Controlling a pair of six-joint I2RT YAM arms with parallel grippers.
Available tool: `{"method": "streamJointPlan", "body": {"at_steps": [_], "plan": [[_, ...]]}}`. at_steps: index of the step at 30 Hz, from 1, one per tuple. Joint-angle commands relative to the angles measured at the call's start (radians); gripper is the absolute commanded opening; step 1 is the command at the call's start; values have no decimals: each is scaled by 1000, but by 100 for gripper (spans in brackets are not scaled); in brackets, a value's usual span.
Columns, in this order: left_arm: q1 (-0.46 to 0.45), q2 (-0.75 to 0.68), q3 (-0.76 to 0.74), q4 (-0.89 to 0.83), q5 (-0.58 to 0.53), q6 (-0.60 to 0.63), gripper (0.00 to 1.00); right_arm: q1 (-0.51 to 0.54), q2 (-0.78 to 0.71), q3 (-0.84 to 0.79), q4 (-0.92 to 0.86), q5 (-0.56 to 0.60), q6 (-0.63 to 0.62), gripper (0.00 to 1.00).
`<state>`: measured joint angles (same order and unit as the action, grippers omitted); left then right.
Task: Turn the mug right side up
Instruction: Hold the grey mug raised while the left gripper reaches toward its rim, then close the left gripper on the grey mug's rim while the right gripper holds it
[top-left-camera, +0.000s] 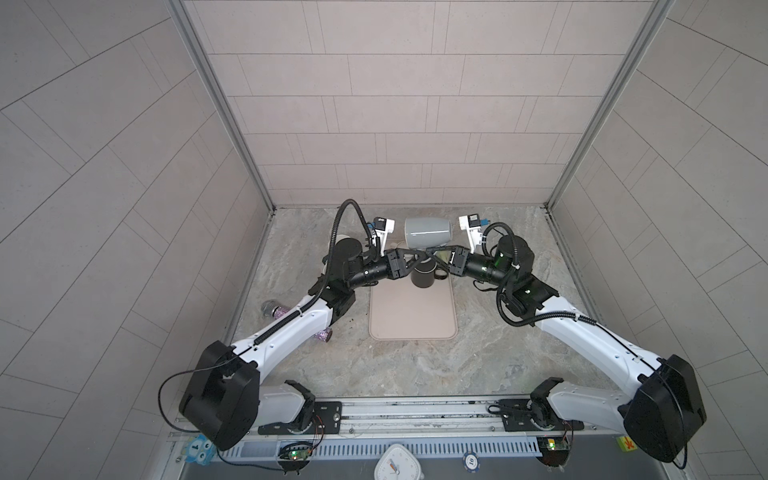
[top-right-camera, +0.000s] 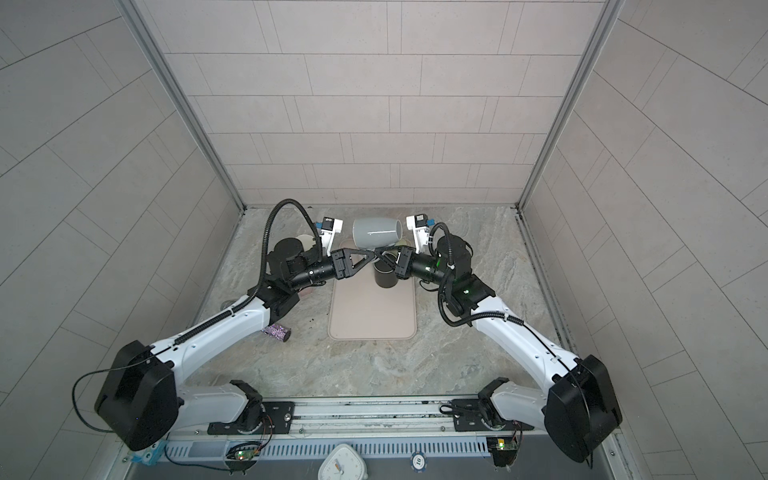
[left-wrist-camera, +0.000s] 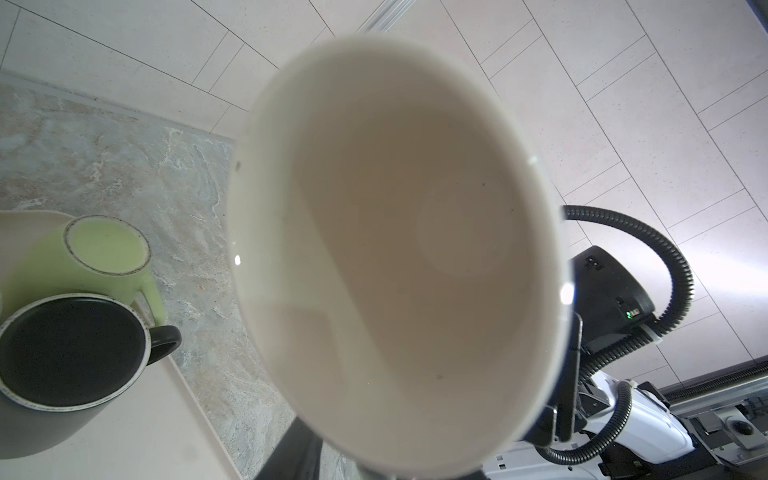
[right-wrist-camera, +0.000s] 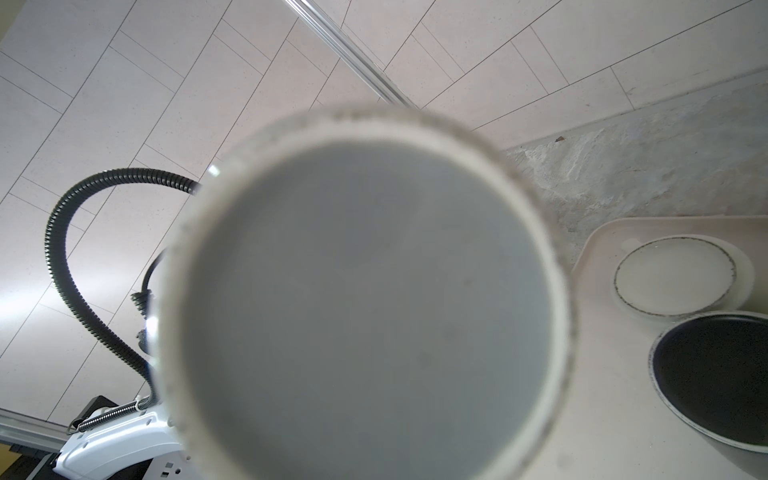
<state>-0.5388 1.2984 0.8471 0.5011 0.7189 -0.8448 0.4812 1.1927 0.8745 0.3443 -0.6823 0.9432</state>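
Note:
The grey mug (top-left-camera: 428, 232) hangs on its side in the air over the far end of the beige mat (top-left-camera: 411, 320), seen in both top views. Its cream inside (left-wrist-camera: 395, 249) fills the left wrist view, and its grey base (right-wrist-camera: 365, 311) fills the right wrist view. My right gripper (top-left-camera: 433, 252) reaches under the mug from the right, shut on it; the grip point is hidden. My left gripper (top-left-camera: 420, 260) reaches under it from the left. Only one dark finger (left-wrist-camera: 291, 451) shows there, so how its jaws stand is unclear.
A black mug (top-left-camera: 422, 279) stands upright on the mat below the grippers. A pale green mug (left-wrist-camera: 104, 257) sits base up beside it. A cream cup (top-right-camera: 305, 242) is behind the left arm. Sparkly purple items (top-left-camera: 274, 309) lie under the left forearm.

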Motion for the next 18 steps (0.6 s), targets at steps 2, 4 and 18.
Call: {"method": "streamJointPlan", "body": {"at_steps": [2, 4, 18], "plan": [[8, -12, 40, 25, 19, 13, 41, -3, -41, 0, 99, -22, -3, 0], [8, -14, 41, 22, 23, 12, 40, -4, -44, -1, 101, -24, -3, 0], [8, -38, 46, 12, 15, 7, 1, -6, -34, 7, 93, -36, -9, 0]]}}
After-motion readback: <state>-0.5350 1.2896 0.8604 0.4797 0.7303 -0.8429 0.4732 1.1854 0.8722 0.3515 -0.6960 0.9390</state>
